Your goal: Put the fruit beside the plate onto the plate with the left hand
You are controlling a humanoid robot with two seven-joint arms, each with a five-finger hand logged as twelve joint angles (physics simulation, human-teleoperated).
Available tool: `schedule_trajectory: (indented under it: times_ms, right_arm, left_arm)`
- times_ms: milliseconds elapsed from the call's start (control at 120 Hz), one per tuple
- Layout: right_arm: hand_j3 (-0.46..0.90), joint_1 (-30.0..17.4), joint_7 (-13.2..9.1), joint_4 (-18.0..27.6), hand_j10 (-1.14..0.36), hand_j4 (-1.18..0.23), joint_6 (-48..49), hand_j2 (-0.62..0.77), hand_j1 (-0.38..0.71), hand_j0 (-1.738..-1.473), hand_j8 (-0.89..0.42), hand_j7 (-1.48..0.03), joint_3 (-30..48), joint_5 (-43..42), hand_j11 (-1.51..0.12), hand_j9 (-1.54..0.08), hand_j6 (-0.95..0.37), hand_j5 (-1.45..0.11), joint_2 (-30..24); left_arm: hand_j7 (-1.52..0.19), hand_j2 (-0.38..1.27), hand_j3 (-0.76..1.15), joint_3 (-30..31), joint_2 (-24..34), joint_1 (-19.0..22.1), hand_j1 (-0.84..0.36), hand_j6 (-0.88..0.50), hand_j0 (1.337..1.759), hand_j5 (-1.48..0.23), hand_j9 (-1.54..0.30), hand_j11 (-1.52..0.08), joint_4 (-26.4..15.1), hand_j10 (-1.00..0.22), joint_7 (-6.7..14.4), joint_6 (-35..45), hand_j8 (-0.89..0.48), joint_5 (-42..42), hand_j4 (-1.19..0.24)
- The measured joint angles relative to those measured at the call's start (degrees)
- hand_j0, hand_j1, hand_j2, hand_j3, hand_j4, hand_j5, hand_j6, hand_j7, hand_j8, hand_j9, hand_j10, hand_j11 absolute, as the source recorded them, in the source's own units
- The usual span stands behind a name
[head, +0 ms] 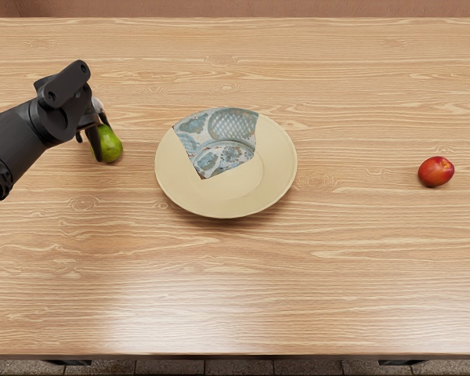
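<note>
A: Pear (110, 144) handling: what did you make of it? Start with the big things, though.

B: The table (235, 298) was one wide, flat sheet of wood, so nothing crowded the way across. The left arm (19, 137) came in over the table's left edge. The plate (243, 192) sat about the middle of the table, a little toward the far edge. It was shallow, with a patterned patch on its far-left part.

A: And the hand?

B: The left hand (90, 125) was at the pear, toward the table's left edge. Its fingers (93, 146) were curled against the pear's left side and top, pinching it. Whether the pear rested on the wood or hung just clear of it, I could not tell. A strip of bare table lay between it and the plate.

A: How would it behave in that grip?

B: I judged it light, firm and smooth-skinned, so a bit slippery. It was rounded, so it would likely roll if set down carelessly. The best hold seemed to be around the broad belly, with fingers on opposite sides and only modest pressure, since the skin would probably bruise.

A: Anything else about?

B: A small red fruit (436, 171) lay near the table's right edge, well apart from the plate, so I judged it not the fruit meant.
</note>
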Motion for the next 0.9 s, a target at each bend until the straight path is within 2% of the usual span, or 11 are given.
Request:
schedule_trajectory:
  times_ms: [225, 408, 600, 792, 900]
  right_arm:
    - [0.0, 0.0, 0.01, 0.0, 0.0, 0.0, -0.01, 0.0, -0.35, -1.658, 0.0, 0.0, 0.0, -0.01, 0.0, 0.0, 0.0, 0.0, 0.0]
    - [0.0, 0.0, 0.0, 0.0, 0.0, 0.0, -0.01, 0.0, -0.35, -1.658, 0.0, 0.0, -0.02, 0.0, 0.0, 0.0, 0.0, 0.0, 0.0]
    - [0.0, 0.0, 0.0, 0.0, 0.0, 0.0, 0.0, 0.0, -0.35, -1.658, 0.0, 0.0, -0.02, -0.01, 0.0, 0.0, 0.0, 0.0, 0.0]
    - [0.0, 0.0, 0.0, 0.0, 0.0, 0.0, 0.0, 0.0, -0.35, -1.658, 0.0, 0.0, 0.04, -0.01, 0.0, 0.0, 0.0, 0.0, 0.0]
    - [0.0, 0.0, -0.01, 0.0, 0.0, 0.0, -0.02, 0.0, -0.35, -1.658, 0.0, 0.0, 0.02, -0.01, 0.0, 0.0, 0.0, 0.0, 0.0]
  left_arm:
    - [-0.58, 0.09, 0.0, -0.06, 0.0, 0.11, -0.19, -0.45, 1.658, -0.58, -0.58, -0.58, -0.16, -0.45, 0.71, -0.22, -0.45, -0.1, -0.45]
    - [-0.63, 0.1, 0.0, -0.14, 0.0, -0.49, -0.23, -0.45, 1.658, -0.63, -0.63, -0.63, -0.17, -0.49, 0.78, -1.73, -0.49, -0.15, -0.49]
    - [-0.71, 0.19, 0.0, -0.47, 0.0, -0.28, -0.26, -0.45, 1.656, -0.66, -0.7, -0.7, -0.2, -0.54, 0.77, -2.76, -0.52, -0.01, -0.52]
    - [-0.81, 0.34, 0.0, -0.63, 0.0, -0.59, -0.25, -0.48, 1.655, -0.78, -0.81, -0.81, -0.31, -0.61, 0.73, -4.87, -0.58, -1.41, -0.57]
    - [-0.88, 0.36, 0.0, -0.63, 0.0, -0.68, -0.26, -0.44, 1.653, -0.84, -0.88, -0.88, -0.32, -0.65, 0.73, -5.61, -0.55, -1.99, -0.54]
